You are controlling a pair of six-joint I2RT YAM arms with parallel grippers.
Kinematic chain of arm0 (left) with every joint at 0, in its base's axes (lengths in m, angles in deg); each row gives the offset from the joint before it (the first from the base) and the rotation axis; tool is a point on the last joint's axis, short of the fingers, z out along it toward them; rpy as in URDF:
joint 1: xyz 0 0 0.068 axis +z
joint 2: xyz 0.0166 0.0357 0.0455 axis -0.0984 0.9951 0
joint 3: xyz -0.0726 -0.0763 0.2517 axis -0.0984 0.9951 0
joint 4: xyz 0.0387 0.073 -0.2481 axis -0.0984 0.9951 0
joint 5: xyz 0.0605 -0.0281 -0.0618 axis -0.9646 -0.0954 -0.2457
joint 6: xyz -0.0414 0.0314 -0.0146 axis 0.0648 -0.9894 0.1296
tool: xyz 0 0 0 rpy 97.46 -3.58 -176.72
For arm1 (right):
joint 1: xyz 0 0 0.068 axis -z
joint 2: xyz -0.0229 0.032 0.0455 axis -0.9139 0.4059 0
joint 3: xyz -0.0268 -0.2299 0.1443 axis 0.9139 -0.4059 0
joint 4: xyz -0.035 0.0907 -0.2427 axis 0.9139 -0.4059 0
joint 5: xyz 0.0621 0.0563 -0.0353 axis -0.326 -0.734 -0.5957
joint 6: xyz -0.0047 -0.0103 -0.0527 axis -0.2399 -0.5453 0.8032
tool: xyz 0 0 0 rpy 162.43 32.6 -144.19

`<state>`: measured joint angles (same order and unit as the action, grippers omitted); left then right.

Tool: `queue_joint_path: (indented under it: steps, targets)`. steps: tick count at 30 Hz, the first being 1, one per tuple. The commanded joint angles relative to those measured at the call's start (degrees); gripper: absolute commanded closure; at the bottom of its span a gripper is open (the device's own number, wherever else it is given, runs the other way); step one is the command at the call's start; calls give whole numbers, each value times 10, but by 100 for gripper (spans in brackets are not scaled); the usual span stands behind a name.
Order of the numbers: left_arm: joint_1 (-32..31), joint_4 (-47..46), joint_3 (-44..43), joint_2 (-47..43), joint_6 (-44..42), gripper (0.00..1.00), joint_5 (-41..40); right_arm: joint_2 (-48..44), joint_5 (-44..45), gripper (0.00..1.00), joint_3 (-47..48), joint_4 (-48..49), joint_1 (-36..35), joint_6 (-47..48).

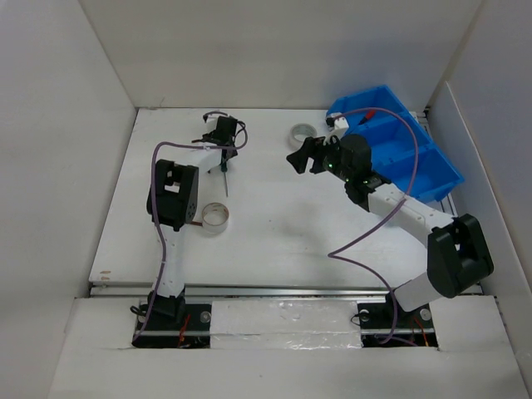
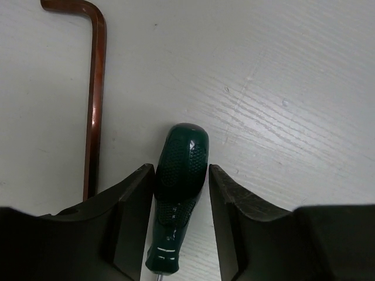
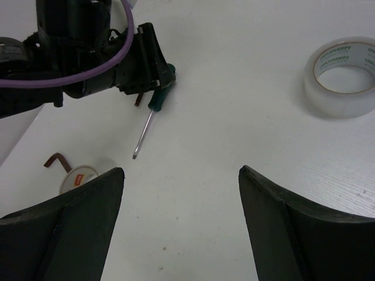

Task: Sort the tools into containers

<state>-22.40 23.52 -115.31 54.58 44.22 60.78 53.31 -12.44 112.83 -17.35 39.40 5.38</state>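
Observation:
My left gripper (image 2: 181, 171) is down on the table, jaws partly open around the dark green handle of a thin screwdriver (image 2: 180, 175); its shaft points toward the near edge (image 1: 225, 181). A brownish L-shaped hex key (image 2: 94, 99) lies just left of it. My right gripper (image 3: 181, 175) is open and empty above bare table mid-right (image 1: 298, 158). It sees the screwdriver (image 3: 143, 137) between the left gripper's jaws. One tape roll (image 1: 302, 132) lies far centre, another (image 1: 216, 219) near left. The blue bin (image 1: 440, 170) stands far right, with a red-handled screwdriver (image 1: 378, 112) in it.
White walls close in the table on the left, back and right. A purple cable (image 1: 366, 237) loops down from the right arm over the table. A second hex key (image 3: 55, 159) lies beside the near tape roll (image 3: 79, 177).

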Motion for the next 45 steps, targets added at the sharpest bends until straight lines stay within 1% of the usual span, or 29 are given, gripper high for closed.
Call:
queue_joint_path:
  steps: [1, 6, 8, 9, 10, 12, 14, 16, 17, 20, 21, 23, 25, 28, 29, 30, 32, 36, 37, 40, 41, 43, 45]
  targets:
    - [3, 31, -24, 10, -5, 61, 7, -28, -5, 17, -2, 25, 2, 2]
    - [3, 40, -35, 17, -6, 60, 7, -30, -5, 17, -4, 27, 2, 1]
    - [3, 39, -37, 21, -10, 66, 14, -27, -5, 17, -5, 30, 2, 0]
    - [3, 40, -43, 24, -15, 71, 15, -25, -6, 17, -3, 29, 2, 0]
    - [3, 39, -46, 26, -18, 84, 18, -24, -6, 17, -2, 27, 2, 0]
    - [3, 47, -57, 34, -25, 100, 22, -24, -5, 17, -1, 23, 2, 1]
    - [-2, 45, -56, 30, -30, 100, 19, -29, -5, 17, -3, 23, 2, 1]
    - [-8, 33, -32, 19, -32, 100, 12, -30, -17, 16, -6, 27, 2, 7]
    - [-15, 15, -19, -2, -31, 100, 7, -29, -25, 16, -9, 39, 2, 8]
    - [-15, -47, 54, -68, -35, 100, 25, -25, -74, 16, -24, 90, 2, 8]
    - [-15, -55, 93, -88, -34, 100, 33, -15, -104, 16, -26, 102, 2, 7]
    - [-20, -97, 121, -139, -32, 100, 63, -2, -119, 16, -20, 115, 2, 1]
    - [-21, -104, 143, -166, -31, 100, 79, 16, -134, 16, -12, 117, -9, 3]
    - [-21, -121, 171, -214, -18, 100, 125, 30, -159, 16, -12, 136, -9, -6]
    - [-21, -145, 183, -241, -15, 100, 149, 33, -165, 16, -16, 156, -9, -11]
    - [-21, -155, 206, -253, -8, 100, 162, 35, -178, 16, -20, 162, -9, -14]
    - [-21, -184, 224, -285, 0, 100, 197, 39, -190, 16, -26, 176, -9, -21]
    - [-26, -225, 272, -335, 27, 100, 266, 42, -205, 15, -49, 238, -20, -32]
    - [-26, -228, 279, -343, 40, 100, 270, 43, -205, 15, -55, 249, -20, -34]
    - [-50, -221, 288, -378, 47, 100, 246, 47, -202, 15, -72, 304, -31, -46]
    - [-63, -223, 289, -394, 50, 100, 244, 49, -203, 14, -80, 340, -31, -51]
    - [-77, -228, 302, -411, 56, 100, 248, 64, -215, 14, -86, 375, -31, -72]
    - [-100, -232, 309, -432, 61, 100, 239, 85, -228, 14, -94, 433, -31, -94]
